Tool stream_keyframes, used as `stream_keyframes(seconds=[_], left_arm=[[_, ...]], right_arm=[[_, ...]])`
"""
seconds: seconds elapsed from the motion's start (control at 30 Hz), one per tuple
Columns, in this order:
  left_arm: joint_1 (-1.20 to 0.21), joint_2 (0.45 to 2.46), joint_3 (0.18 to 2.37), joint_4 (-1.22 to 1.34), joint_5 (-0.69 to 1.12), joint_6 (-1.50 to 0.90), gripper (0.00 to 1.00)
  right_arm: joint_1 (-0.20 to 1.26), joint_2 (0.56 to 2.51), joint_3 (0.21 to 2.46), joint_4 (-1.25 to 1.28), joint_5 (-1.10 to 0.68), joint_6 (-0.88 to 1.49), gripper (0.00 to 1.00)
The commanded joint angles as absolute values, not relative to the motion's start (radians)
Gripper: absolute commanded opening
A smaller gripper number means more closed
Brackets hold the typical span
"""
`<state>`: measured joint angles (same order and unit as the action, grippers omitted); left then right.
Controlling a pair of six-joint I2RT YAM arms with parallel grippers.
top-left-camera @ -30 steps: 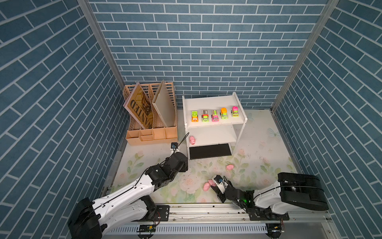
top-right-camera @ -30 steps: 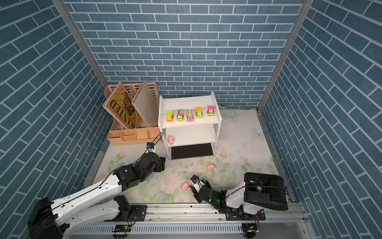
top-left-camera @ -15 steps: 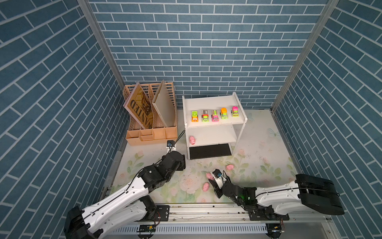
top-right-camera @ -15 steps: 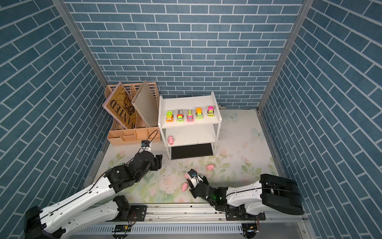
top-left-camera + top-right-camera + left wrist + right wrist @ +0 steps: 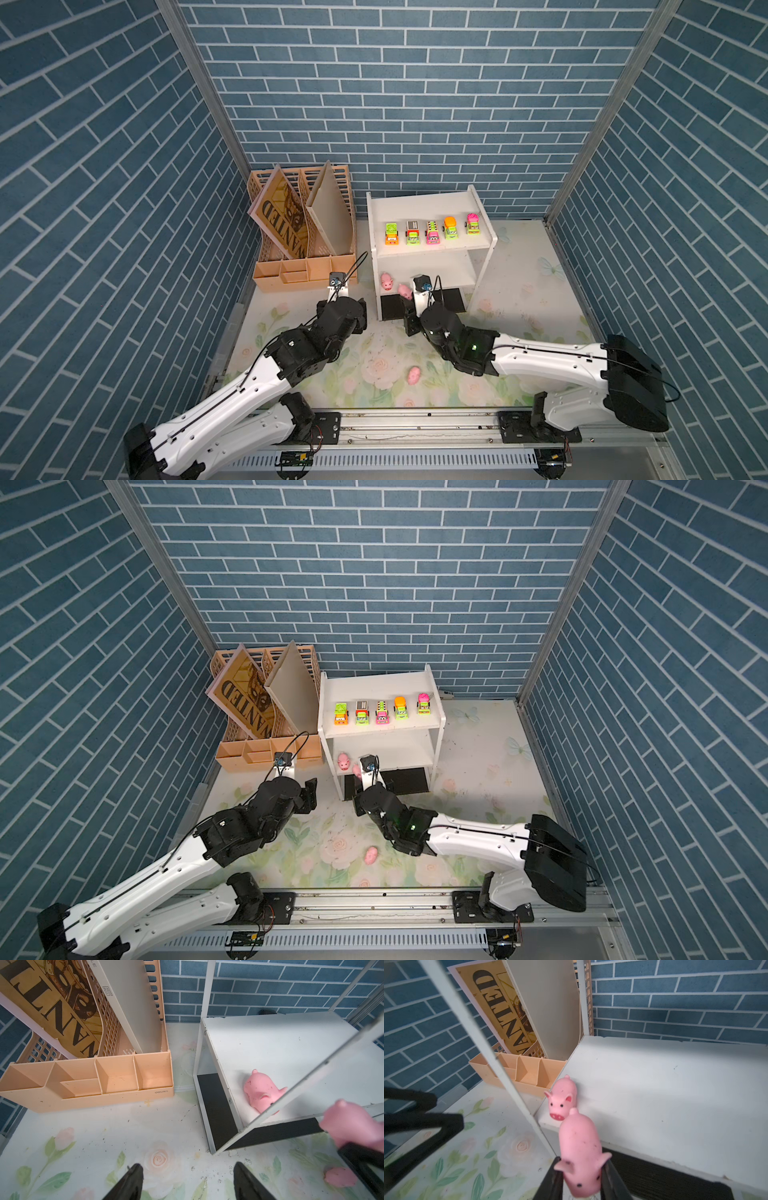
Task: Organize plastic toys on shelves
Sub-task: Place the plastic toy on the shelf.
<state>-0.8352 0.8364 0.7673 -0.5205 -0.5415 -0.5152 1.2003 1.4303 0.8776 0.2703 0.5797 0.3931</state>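
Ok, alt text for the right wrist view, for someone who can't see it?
The right gripper is shut on a pink pig by its head, at the front edge of the white shelf board. A second pig stands on that board facing the camera; a peach organizer with a WANTED poster sits beyond.

Held pig [image 5: 405, 291]: partly hidden by the right gripper in both top views; blurred and cut by the edge in the left wrist view.
Shelf pig [image 5: 259, 1093]: face partly behind a blurred edge of the shelves [image 5: 280, 1043].
Loose pig [image 5: 338, 1177]: blurred, partly behind a finger [image 5: 365, 1161] of the right gripper [image 5: 581, 1162].
Left gripper [image 5: 188, 1165]: only its fingertips show in its wrist view.
Toy trucks [image 5: 432, 232]: small but clear in both top views.
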Motion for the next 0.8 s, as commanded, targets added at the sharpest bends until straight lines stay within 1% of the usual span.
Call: stream_keyframes(seconds=[0.0, 0.23, 0.47, 0.53, 0.63, 0.77], left_arm=[[-0.828, 0.819, 0.751, -0.518, -0.550, -0.492, 0.71], [-0.828, 0.781, 0.741, -0.509, -0.533, -0.493, 0.72], [-0.828, 0.773, 0.740, -0.509, -0.526, -0.492, 0.73], [-0.828, 0.770, 0.740, -0.508, -0.525, -0.492, 0.73], [-0.828, 0.767, 0.740, -0.506, -0.522, -0.491, 0.73], [-0.828, 0.766, 0.738, -0.502, -0.512, -0.489, 0.73]], right_arm=[[1.166, 1.487, 0.931, 0.184, 0.599, 0.382, 0.31], [1.126, 1.554, 1.006, 0.130, 0.615, 0.386, 0.31], [1.100, 1.587, 1.038, 0.057, 0.630, 0.443, 0.32], [1.100, 1.584, 1.040, 0.039, 0.632, 0.457, 0.34], [1.100, 1.576, 1.035, 0.058, 0.570, 0.443, 0.41], [1.100, 1.546, 0.990, 0.165, 0.388, 0.397, 0.46]])
